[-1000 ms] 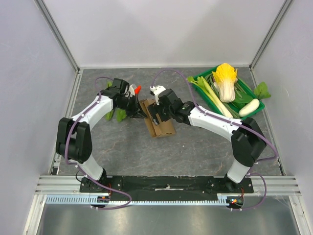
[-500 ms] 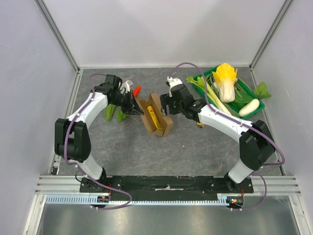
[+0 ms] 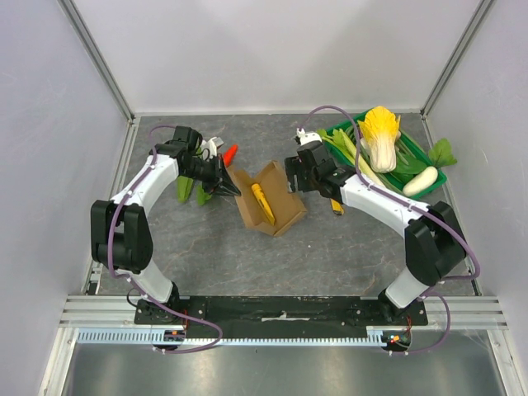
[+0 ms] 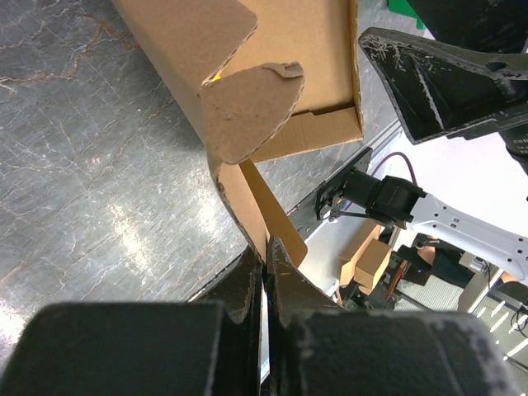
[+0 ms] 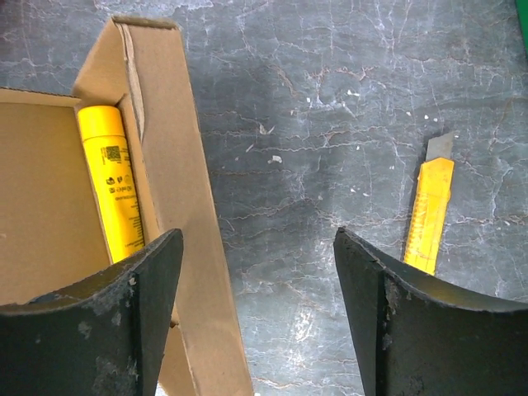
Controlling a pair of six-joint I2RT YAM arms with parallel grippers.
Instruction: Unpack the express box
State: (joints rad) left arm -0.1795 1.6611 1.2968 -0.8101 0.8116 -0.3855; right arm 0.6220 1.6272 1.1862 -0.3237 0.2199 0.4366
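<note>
Left end effector (image 4: pixel 266 252) is clamped shut on a thin cardboard flap of the express box (image 4: pixel 280 49). Only the left wrist view shows me that pinch properly: the two fingers are pressed together with the flap's edge caught between them. From the top camera I just see the left end effector (image 3: pixel 233 190) meeting the box's left corner.

The express box (image 3: pixel 280 206) lies open on the grey surface (image 3: pixel 330 256), between the two arms, lid flap spread toward the right. A yellow tube (image 3: pixel 262 204) lies inside it.

The right end effector (image 3: pixel 299 175) hangs just beside the lid's right edge. The right wrist view shows the right end effector (image 5: pixel 257 239) spread wide, with nothing between its fingers, above the box wall (image 5: pixel 190 206). That view also gives me the printed label on the yellow tube (image 5: pixel 111 190) and a yellow utility knife (image 5: pixel 429 214) lying apart on the stone. From above, the knife (image 3: pixel 336 206) is half hidden under the arm.

Only the top view shows the green crate (image 3: pixel 346 124) with a cabbage (image 3: pixel 381 136) at the far right.
</note>
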